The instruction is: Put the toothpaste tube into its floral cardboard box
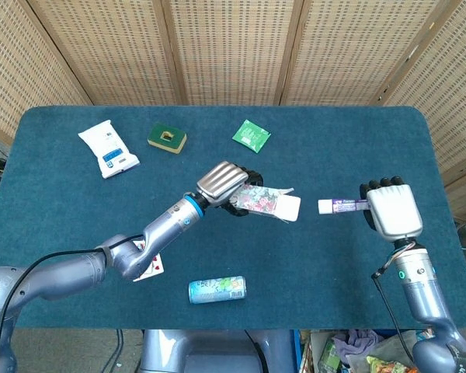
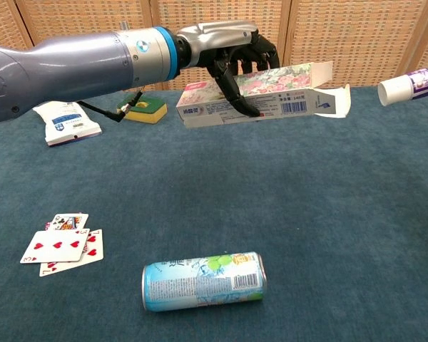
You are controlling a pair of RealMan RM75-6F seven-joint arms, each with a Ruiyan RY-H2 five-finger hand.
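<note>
Both hands hold their halves above the table. The left hand (image 2: pixel 232 53) grips the box (image 2: pixel 264 92) around its middle, open flapped end facing right. The right hand (image 1: pixel 391 208) holds the tube (image 1: pixel 342 206), cap end toward the box, a gap between them. Likely trouble: the cap catching a loose flap, or fingers squeezing the box mouth narrow and jamming entry.
</note>
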